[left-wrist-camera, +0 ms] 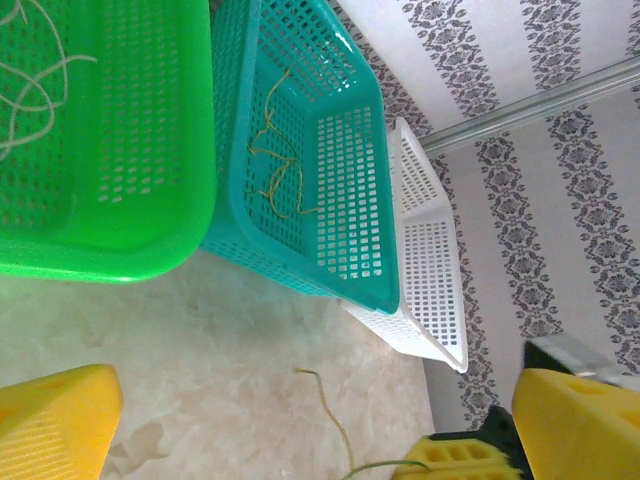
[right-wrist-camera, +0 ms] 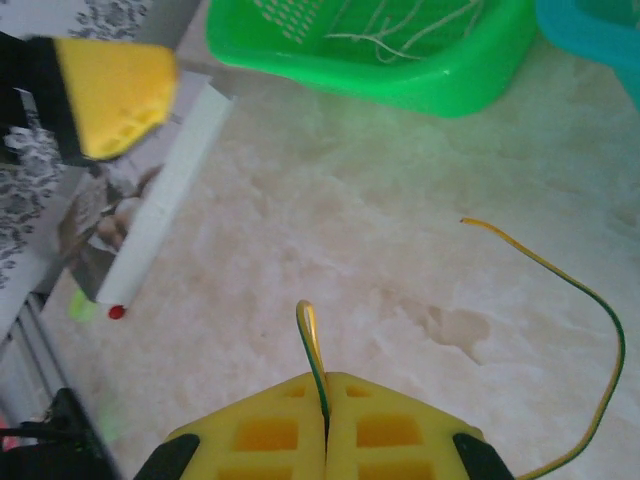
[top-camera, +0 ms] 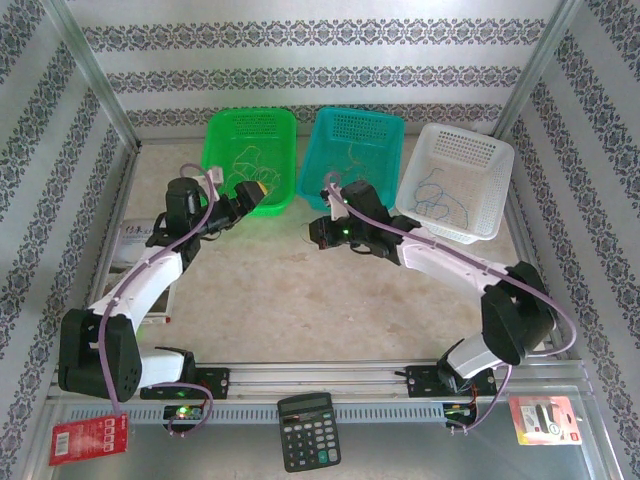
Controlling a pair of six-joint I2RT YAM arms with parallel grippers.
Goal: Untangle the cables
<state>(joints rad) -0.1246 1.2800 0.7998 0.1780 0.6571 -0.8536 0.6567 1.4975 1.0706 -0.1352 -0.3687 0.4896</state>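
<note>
My right gripper is shut on a thin yellow-green cable. A short loop of it pokes out above the closed yellow pads. Its free tail arcs over the table to the right and ends at a bare tip. In the top view this gripper hangs well above the table in front of the teal basket. My left gripper is open and holds nothing, near the green basket. The same cable hangs in the air beyond its fingers. Whitish cables lie in the green basket, a yellowish one in the teal basket, a blue one in the white basket.
The three baskets stand in a row at the back of the beige table. A white booklet lies at the left edge. A calculator and two red packets sit beyond the near rail.
</note>
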